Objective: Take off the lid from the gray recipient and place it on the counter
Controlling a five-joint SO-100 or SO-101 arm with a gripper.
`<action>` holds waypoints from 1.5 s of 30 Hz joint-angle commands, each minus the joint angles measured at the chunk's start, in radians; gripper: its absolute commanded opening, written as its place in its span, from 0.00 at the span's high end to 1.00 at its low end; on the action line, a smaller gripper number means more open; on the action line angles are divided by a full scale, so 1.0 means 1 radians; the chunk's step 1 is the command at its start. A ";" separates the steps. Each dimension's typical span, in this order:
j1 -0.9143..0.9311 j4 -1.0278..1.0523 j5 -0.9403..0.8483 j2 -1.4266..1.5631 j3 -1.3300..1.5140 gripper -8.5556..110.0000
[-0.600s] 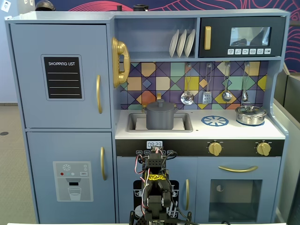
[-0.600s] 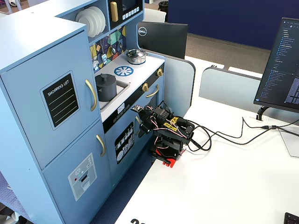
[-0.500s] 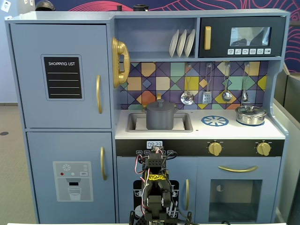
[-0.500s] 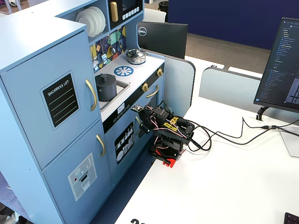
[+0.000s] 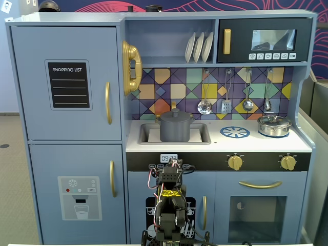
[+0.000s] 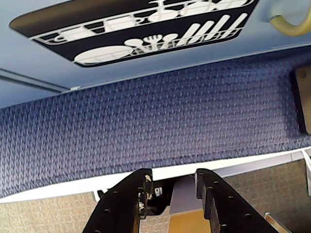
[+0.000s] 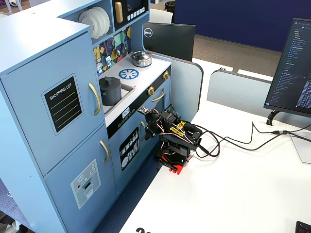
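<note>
We see the gray pot (image 5: 176, 128) sitting in the sink recess of the toy kitchen's white counter (image 5: 220, 144), lid (image 5: 176, 115) on top and seated flat, knob up. In a fixed view the same pot (image 7: 111, 91) shows left of the blue burner ring (image 7: 129, 74), and the shiny silver pot (image 7: 141, 58) sits further along the counter, so that one is not our target. The counter around the ring is bare, likely the spot meant for the lid.

The arm is folded low in front of the kitchen, base on the white desk (image 7: 233, 194), well below the counter and well apart from the pot. In the wrist view the gripper (image 6: 172, 187) points down at blue carpet, fingers (image 6: 133, 204) spread with a clear gap, holding nothing. The dishwasher print (image 6: 141, 29) on the cabinet door fills the top of that view.

We judge the task not started: the arm needs to rise, reach over the sink and pinch the knob.
</note>
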 commanded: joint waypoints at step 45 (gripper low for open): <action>0.052 -1.154 -0.101 -0.689 -0.810 0.82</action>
